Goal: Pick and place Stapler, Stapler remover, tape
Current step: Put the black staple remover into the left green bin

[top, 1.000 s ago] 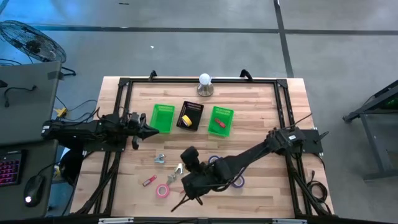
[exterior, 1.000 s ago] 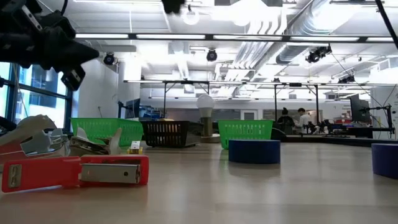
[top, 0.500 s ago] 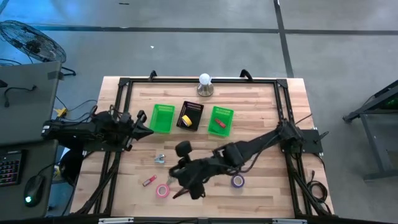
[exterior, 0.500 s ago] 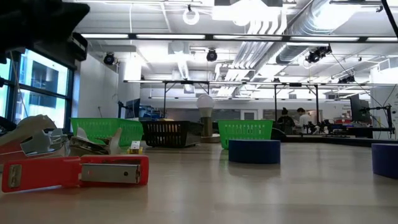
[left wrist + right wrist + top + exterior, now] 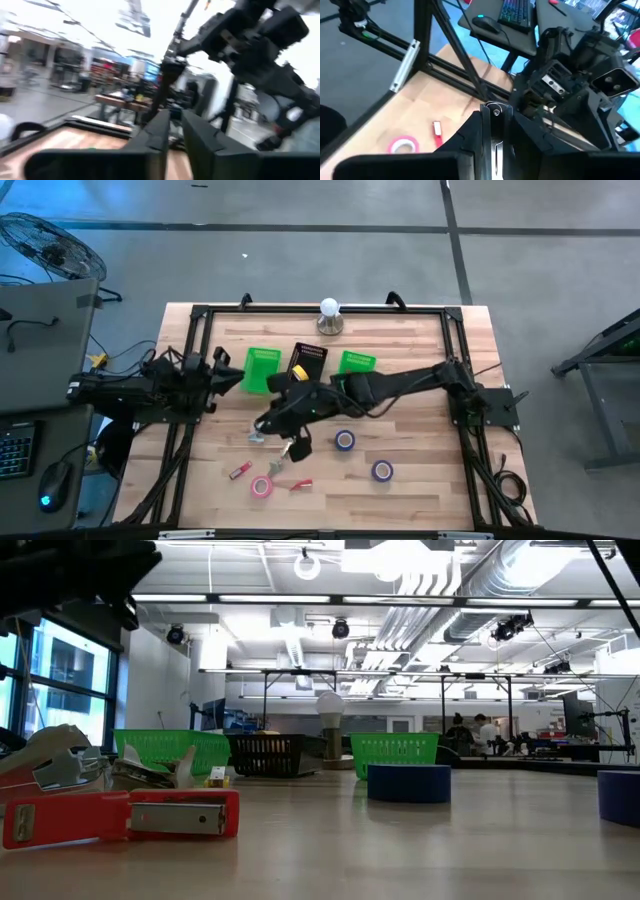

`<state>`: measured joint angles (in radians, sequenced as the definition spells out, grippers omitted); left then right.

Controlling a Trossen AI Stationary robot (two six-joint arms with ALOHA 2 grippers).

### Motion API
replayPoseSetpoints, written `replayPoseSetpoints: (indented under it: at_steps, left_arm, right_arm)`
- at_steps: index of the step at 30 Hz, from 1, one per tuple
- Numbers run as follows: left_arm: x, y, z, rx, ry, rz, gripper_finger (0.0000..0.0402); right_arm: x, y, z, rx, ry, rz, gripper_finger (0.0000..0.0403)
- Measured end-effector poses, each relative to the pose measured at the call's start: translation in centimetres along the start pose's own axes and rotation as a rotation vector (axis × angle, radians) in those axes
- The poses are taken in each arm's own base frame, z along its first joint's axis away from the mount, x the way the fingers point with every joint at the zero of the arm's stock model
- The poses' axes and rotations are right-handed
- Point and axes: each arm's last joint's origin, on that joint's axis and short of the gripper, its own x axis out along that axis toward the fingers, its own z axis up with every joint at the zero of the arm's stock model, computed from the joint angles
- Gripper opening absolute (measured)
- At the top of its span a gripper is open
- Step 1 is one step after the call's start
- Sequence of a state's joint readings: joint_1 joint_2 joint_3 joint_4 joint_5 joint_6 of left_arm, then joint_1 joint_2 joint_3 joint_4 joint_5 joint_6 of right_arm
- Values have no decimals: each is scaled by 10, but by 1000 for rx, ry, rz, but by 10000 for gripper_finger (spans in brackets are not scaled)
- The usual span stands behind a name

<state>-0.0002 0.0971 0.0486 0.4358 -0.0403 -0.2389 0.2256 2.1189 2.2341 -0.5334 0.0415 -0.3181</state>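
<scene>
The right gripper (image 5: 264,423), above the wooden table's (image 5: 420,490) middle, pinches a chrome metal staple remover (image 5: 494,112) lengthwise between its fingers. The empty green plastic basket (image 5: 262,370) lies just toward the far edge, probably its destination. The left gripper (image 5: 228,375) waits beside that basket, jaws narrowly parted.

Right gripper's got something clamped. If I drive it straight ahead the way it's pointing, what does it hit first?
Most likely the black frame strut at the table's left edge. The right gripper, shut on a silver metal tool, points that way. The left gripper sits close beside that line; depth is unclear.
</scene>
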Motion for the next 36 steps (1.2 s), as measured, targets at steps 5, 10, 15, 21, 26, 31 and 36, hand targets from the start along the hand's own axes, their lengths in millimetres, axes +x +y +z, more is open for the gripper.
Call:
replayPoseSetpoints:
  at_steps: [5,10,15,21,26,31,36]
  left_arm:
    - [0,0,4,-1,-42,27,151]
    - [1,-2,2,114,-9,-62,196]
    - [4,-2,-5,354,54,-106,201]
    - [10,-2,-9,499,69,-147,202]
    - [15,-3,-10,528,49,-165,202]
    - [21,-5,-11,545,14,-234,202]
    - [26,-5,-16,542,36,-258,202]
  right_arm:
    - [0,-16,-2,-53,-21,-38,67]
    - [-1,-41,-1,-6,-144,8,67]
    - [-4,-68,-7,83,-209,80,67]
    - [-2,-79,-14,161,-210,123,67]
    - [4,-77,-18,170,-184,109,67]
    - [15,-75,-30,165,-130,54,67]
    - [23,-76,-40,180,-136,44,67]
